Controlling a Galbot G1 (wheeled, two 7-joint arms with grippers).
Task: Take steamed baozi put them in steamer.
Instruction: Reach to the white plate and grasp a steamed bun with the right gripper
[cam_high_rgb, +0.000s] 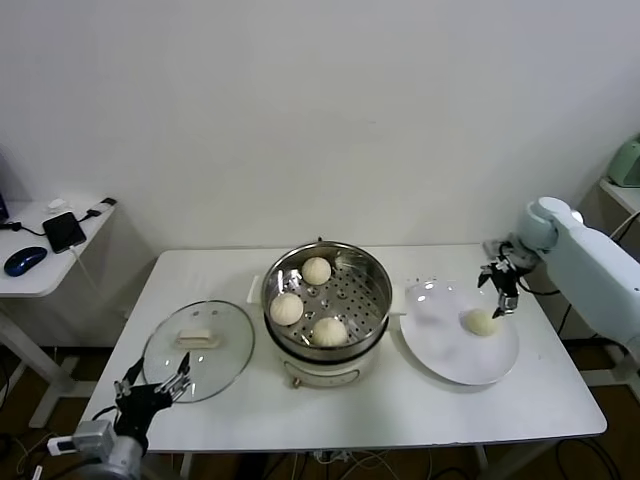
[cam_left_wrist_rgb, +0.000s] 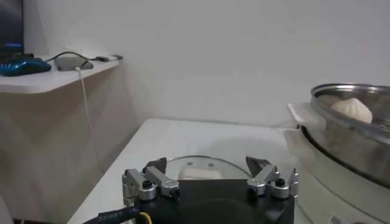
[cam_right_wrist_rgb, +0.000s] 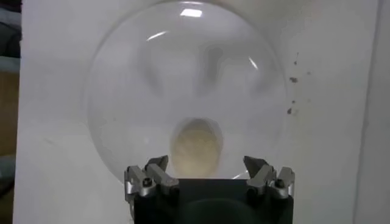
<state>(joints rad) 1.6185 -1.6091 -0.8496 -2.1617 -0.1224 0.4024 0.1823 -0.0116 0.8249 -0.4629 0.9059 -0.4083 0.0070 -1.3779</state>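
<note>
Only head view shows three baozi (cam_high_rgb: 316, 270) in steamer (cam_high_rgb: 372, 262); right gripper (cam_right_wrist_rgb: 206, 172) spread wide above the fourth baozi (cam_right_wrist_rgb: 196, 146) on plate (cam_right_wrist_rgb: 122, 91); left gripper (cam_left_wrist_rgb: 207, 173) parked, fingers apart.

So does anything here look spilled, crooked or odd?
A few dark crumbs lie on the table beside the plate. Three baozi sit in the steamer, one baozi rests on the plate below the open right gripper, and the glass lid lies flat near the open left gripper.

Three baozi (cam_high_rgb: 316, 270) in steamer (cam_high_rgb: 372, 262); one outside.
</note>
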